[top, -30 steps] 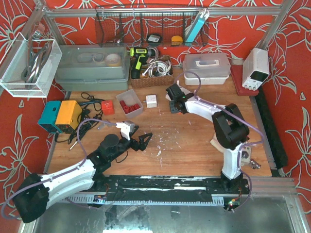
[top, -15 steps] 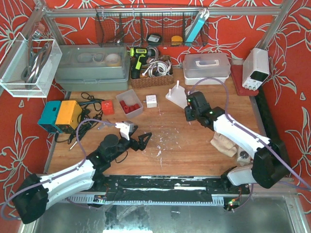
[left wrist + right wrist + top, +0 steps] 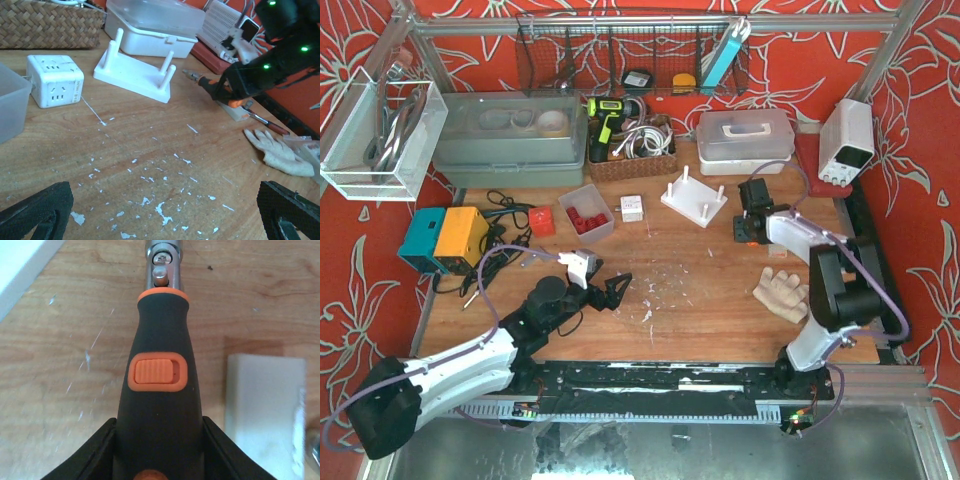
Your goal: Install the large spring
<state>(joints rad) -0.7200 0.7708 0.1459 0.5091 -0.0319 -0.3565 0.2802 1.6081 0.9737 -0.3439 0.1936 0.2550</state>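
Observation:
No large spring shows in any view. A white peg stand (image 3: 695, 200) with upright pegs lies at the table's back middle; it also shows in the left wrist view (image 3: 135, 75). My right gripper (image 3: 750, 225) is just right of the stand, low over the table, shut on a black and orange electric screwdriver (image 3: 159, 375), whose metal tip points away from the wrist. The screwdriver also shows in the left wrist view (image 3: 220, 90). My left gripper (image 3: 618, 290) is open and empty above the paint-flecked table middle, its fingers wide apart (image 3: 165, 212).
A small white block (image 3: 265, 405) lies right beside the screwdriver. A work glove (image 3: 782, 292) lies at the front right. A white socket cube (image 3: 632, 208) and a clear bin of red parts (image 3: 586, 212) sit left of the stand. A white lidded box (image 3: 745, 140) stands behind.
My right arm has swung from over the peg stand to its right side, uncovering the stand, and now sits low by the white block. The left arm has not moved.

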